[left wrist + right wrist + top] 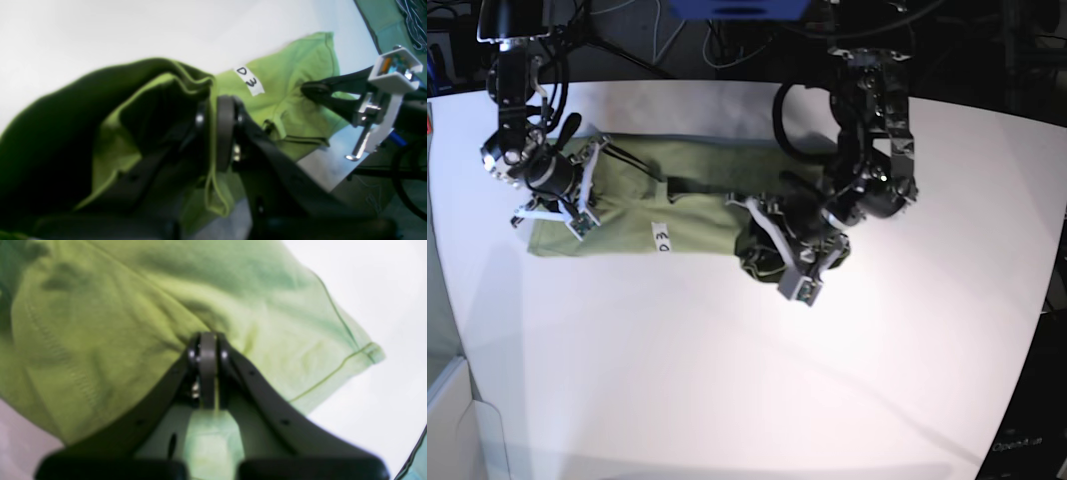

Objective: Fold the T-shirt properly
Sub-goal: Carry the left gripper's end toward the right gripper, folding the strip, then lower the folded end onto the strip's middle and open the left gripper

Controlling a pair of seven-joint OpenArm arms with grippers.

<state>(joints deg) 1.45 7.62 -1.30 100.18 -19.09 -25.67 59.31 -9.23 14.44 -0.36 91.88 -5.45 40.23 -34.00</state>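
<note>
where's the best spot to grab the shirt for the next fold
Take the shirt by its edges at the two ends, from above, since it lies flat as a long band. Both the left pincer and right pincer are already shut on fabric there.

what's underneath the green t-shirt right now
The T-shirt lies lengthwise on the white table, which shows bare all around it. The left gripper lifts one bunched end; the right gripper pinches the other. Anything beneath the flat cloth is covered.
</note>
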